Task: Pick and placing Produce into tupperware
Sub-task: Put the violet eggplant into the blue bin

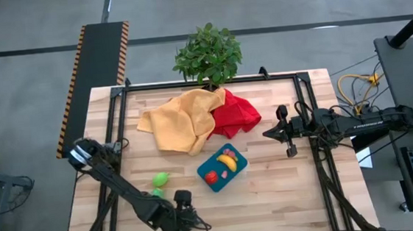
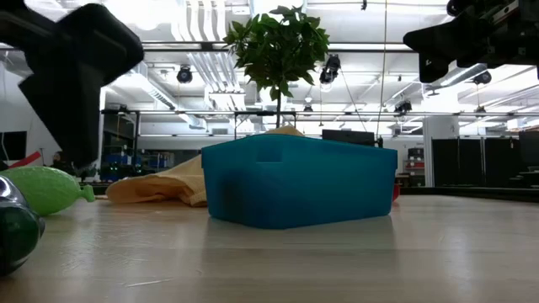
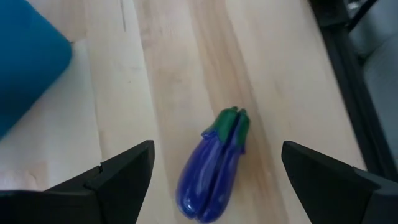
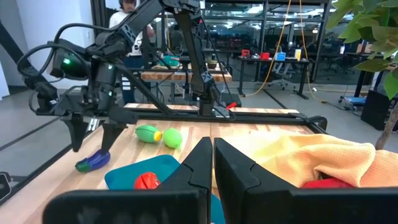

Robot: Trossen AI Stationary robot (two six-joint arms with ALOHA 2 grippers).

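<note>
Two cloths, plant behind tupperware

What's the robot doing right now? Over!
Left gripper open over the purple eggplant. Right gripper shut, waiting beside the cloths. Tupperware holds banana, tomato, berry. Nothing blocking.

From the low view I can't see inside the tupperware — its wall hides the produce. A dark green piece is cut off at the left edge. From above, the eggplant is hidden under the left gripper.
</note>
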